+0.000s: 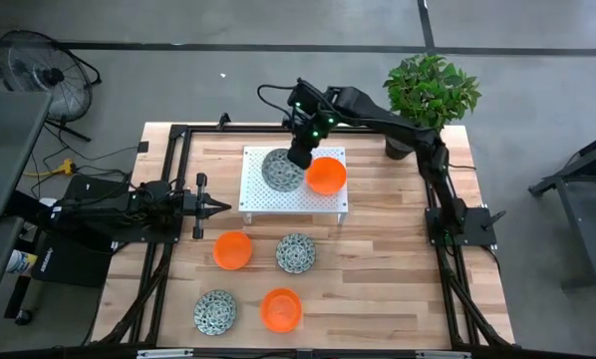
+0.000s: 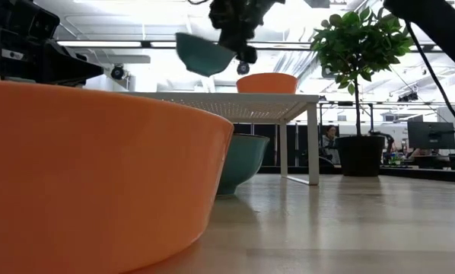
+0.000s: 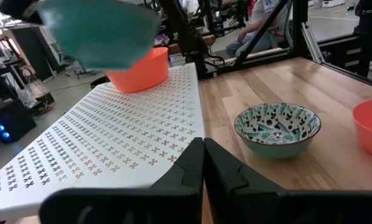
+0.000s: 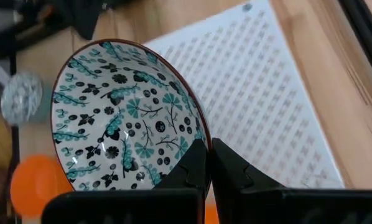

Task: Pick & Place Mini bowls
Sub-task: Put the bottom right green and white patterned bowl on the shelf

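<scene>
The right tool [image 1: 300,157] pinches the rim of a patterned bowl [image 1: 281,170], held tilted above the white perforated stand [image 1: 268,198] beside an orange bowl [image 1: 326,176]. Four bowls lie on the counter [image 1: 378,269]. The left tool [image 1: 218,207] waits closed, empty.

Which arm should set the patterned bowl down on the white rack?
Right. Its pincer holds the patterned bowl above the white rack; the left pincer idles beside it.
</scene>
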